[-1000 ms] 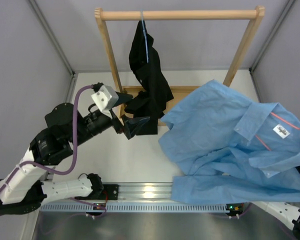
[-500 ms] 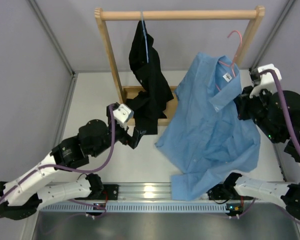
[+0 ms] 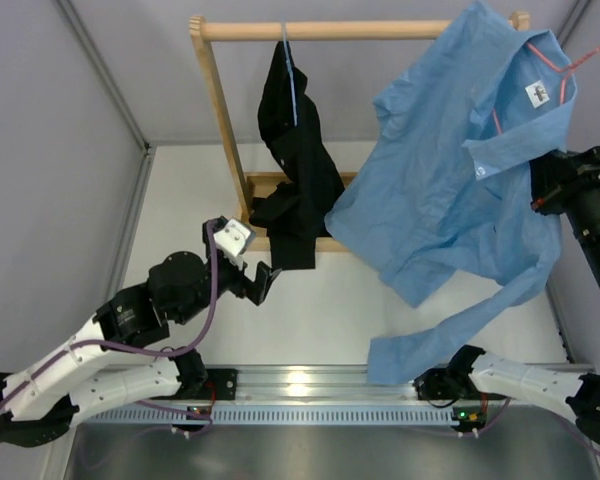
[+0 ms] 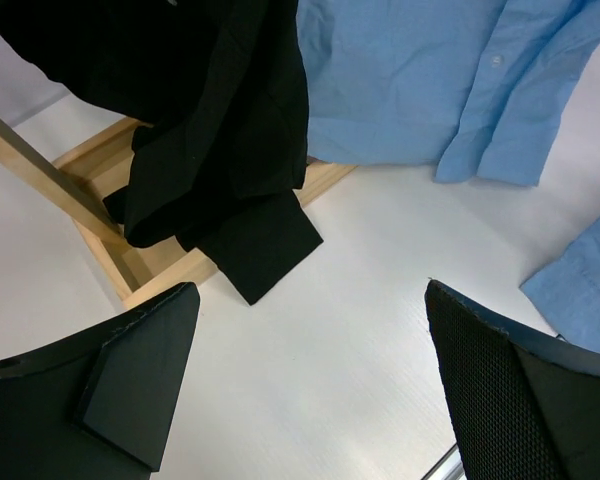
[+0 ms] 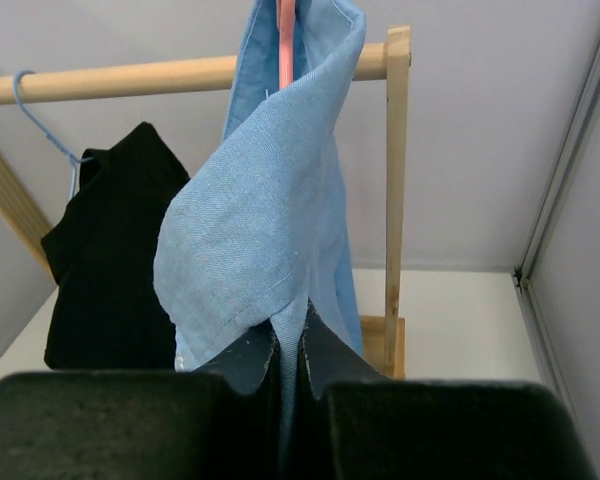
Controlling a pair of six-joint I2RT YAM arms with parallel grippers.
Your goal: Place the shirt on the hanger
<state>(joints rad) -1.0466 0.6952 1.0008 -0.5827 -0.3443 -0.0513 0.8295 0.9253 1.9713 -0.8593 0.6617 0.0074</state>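
The light blue shirt (image 3: 460, 170) hangs lifted at the right, its collar and white neck label up by the right end of the wooden rail. The pink hanger (image 3: 580, 58) runs inside the collar, its hook going off the right edge; it shows as a pink rod in the right wrist view (image 5: 284, 40). My right gripper (image 5: 290, 345) is shut on shirt fabric (image 5: 260, 240) near the collar. In the top view the right arm (image 3: 580, 200) sits to the right of the shirt. My left gripper (image 3: 263, 282) is open and empty above the table, its fingers (image 4: 130, 380) wide apart.
A wooden rack (image 3: 220, 130) stands at the back with a rail (image 3: 350, 30) across the top. A black garment (image 3: 295, 160) hangs from it on a pale blue hanger (image 3: 288, 50). The shirt's lower sleeve (image 3: 420, 345) trails to the table's near edge.
My right gripper has lifted the shirt and hanger further up and toward the rack, near the rail's right end. My left arm has drawn back from the rack and lowered.
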